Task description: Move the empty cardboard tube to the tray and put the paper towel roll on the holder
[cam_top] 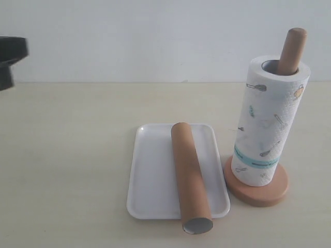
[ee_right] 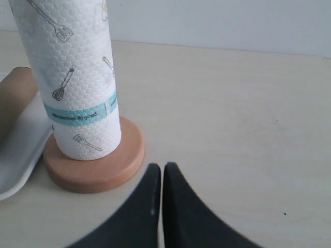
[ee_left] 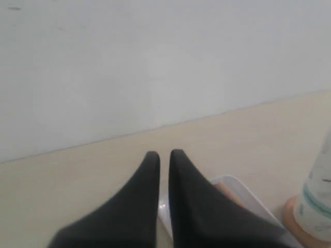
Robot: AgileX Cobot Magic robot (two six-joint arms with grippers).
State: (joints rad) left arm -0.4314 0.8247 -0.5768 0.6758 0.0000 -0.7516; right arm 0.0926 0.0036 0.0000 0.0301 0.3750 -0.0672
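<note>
Bright, even, diffuse light in all views. Shadows faint and soft, a thin one under the tray (cam_top: 150, 175) edge. Exterior view washed-out, mildly soft. Left wrist view blurry overall, left gripper (ee_left: 164, 156) out of focus. Right wrist view sharp on paper towel roll (ee_right: 77, 77), right gripper (ee_right: 159, 169) soft.

brown tube (cam_top: 189, 173), white tray (cam_top: 152, 173) — teal-banded roll (cam_top: 269, 124)

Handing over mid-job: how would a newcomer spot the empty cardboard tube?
In the exterior view, find the flat white tray in the middle of the pale table. The empty cardboard tube lies along its right side, near end overhanging the front rim. Unlike the wooden holder standing upright through the paper towel roll beside it, the tube lies flat, plain brown and hollow.
</note>
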